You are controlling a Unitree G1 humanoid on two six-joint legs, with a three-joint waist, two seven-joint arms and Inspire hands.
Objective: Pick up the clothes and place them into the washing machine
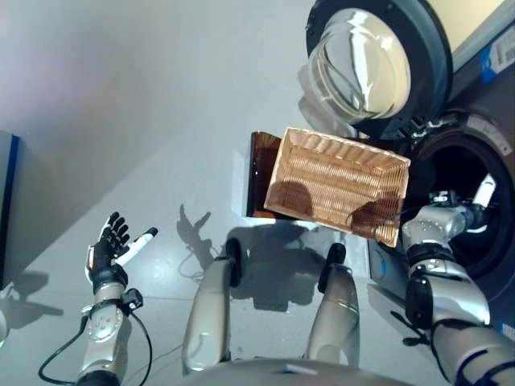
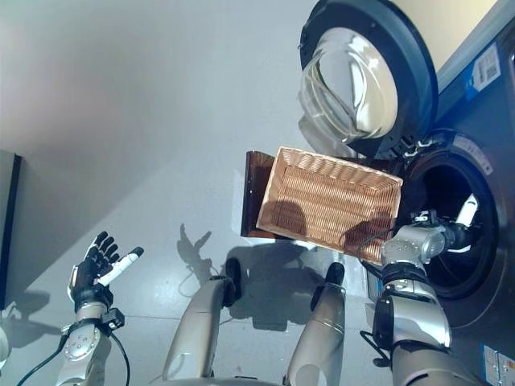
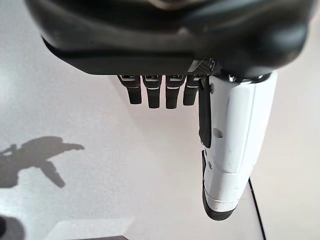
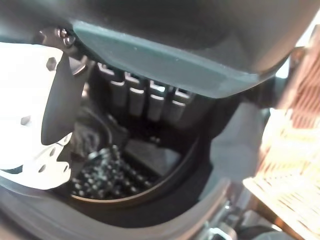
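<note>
Lying dark in the drum (image 4: 115, 170) already, clothes (image 4: 100, 145), past right hand (image 4: 145, 100) at washing machine (image 2: 475, 233) opening; fingers straight, holding nothing. Basket (image 2: 322, 201) looks empty, on a brown stand beside the machine w/ door (image 2: 362, 80) swung wide. Judged: deposit done or nearly. Best to pull wrist straight back, clear of the rim, w/o dragging cloth out. Left hand (image 1: 109, 245) idle over floor, fingers spread, empty.

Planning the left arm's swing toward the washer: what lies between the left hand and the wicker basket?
In the left eye view, only bare grey floor lies between the left hand and the wicker basket, with the brown stand at its near side.
</note>
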